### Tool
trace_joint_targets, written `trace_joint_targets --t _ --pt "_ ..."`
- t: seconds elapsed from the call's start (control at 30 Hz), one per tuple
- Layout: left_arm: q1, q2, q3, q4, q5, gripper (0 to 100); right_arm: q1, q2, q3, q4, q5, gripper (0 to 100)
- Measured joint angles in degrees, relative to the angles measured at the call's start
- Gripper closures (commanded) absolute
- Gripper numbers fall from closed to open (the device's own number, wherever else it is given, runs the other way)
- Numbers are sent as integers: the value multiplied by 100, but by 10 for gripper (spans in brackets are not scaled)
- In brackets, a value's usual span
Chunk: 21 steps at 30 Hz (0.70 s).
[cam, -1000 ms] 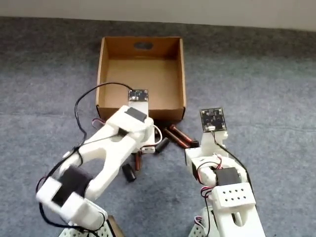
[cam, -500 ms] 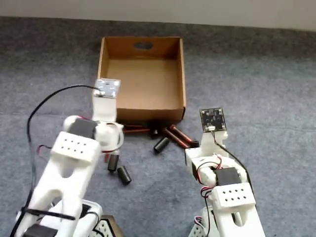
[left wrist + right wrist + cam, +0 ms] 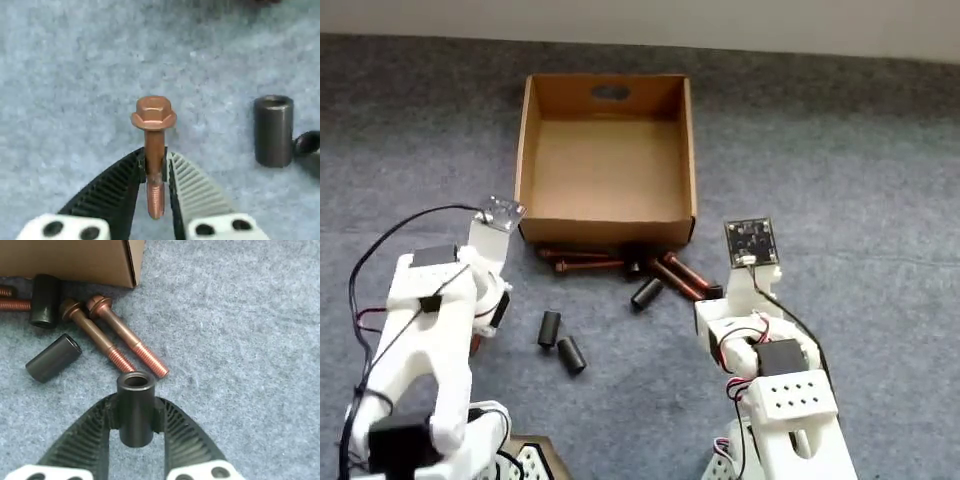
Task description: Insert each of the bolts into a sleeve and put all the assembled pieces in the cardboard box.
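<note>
Carpet (image 3: 610,305) before box (image 3: 608,232) holds maybe four loose bolts (image 3: 582,265); left fingers (image 3: 125,175) clamp bolt (image 3: 154,145), right fingers (image 3: 95,430) sleeve (image 3: 136,410).

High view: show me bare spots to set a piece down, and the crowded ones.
Bare: the cardboard box floor, and the carpet on either side of the box. Crowded: the strip along the box's front wall, strewn with bolts and sleeves.

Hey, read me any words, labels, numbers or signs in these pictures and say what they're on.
None can be read. The cardboard box is plain, the bolt in the left pincer and the sleeve in the right pincer bear no visible marks, and any print on the small circuit board is too small to read.
</note>
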Motion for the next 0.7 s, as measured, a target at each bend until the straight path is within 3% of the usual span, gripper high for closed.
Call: trace_joint_targets --t 0.2,0.7 --pt "352 730 -35 -659 -448 992 0 0 0 0 0 993" --pt "879 369 -26 -809 -387 992 0 0 123 0 26 993"
